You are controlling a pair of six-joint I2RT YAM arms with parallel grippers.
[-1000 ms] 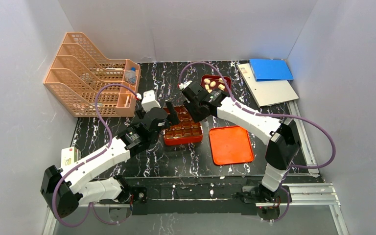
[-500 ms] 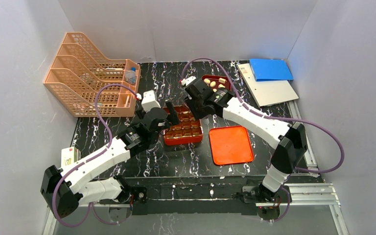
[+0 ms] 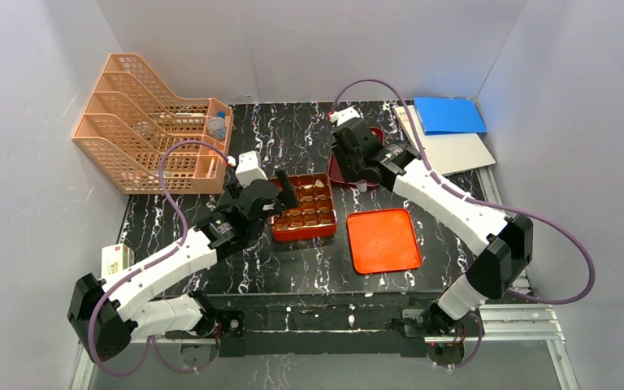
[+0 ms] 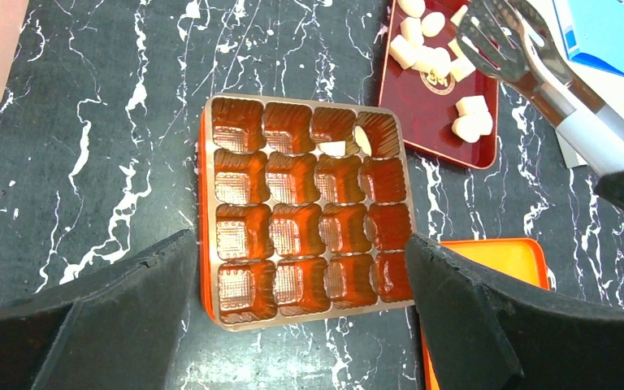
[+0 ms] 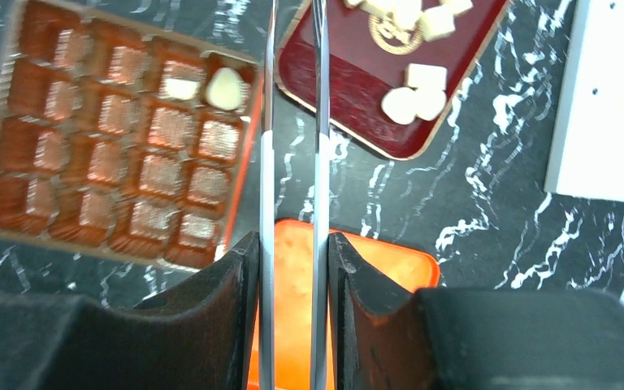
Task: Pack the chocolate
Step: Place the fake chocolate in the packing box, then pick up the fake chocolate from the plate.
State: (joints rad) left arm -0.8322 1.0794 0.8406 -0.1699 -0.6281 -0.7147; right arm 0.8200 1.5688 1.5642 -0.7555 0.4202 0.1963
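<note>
Pale chocolate pieces lie in the dark red tray, seen again as chocolate pieces in the right wrist view. Two more chocolates sit in the far row of the orange-red compartmented box. My left gripper is open, its fingers either side of the box's near edge. My right gripper is shut on metal tongs. The tongs' slotted head hangs over the dark red tray with nothing in it.
An orange lid lies right of the box. A peach file organizer stands at the back left. A blue folder rests on a white binder at the back right. A small white box sits at the left edge.
My right arm has swung right and back with the tongs, from above the compartmented box to above the dark red tray. The left arm has stayed still.
</note>
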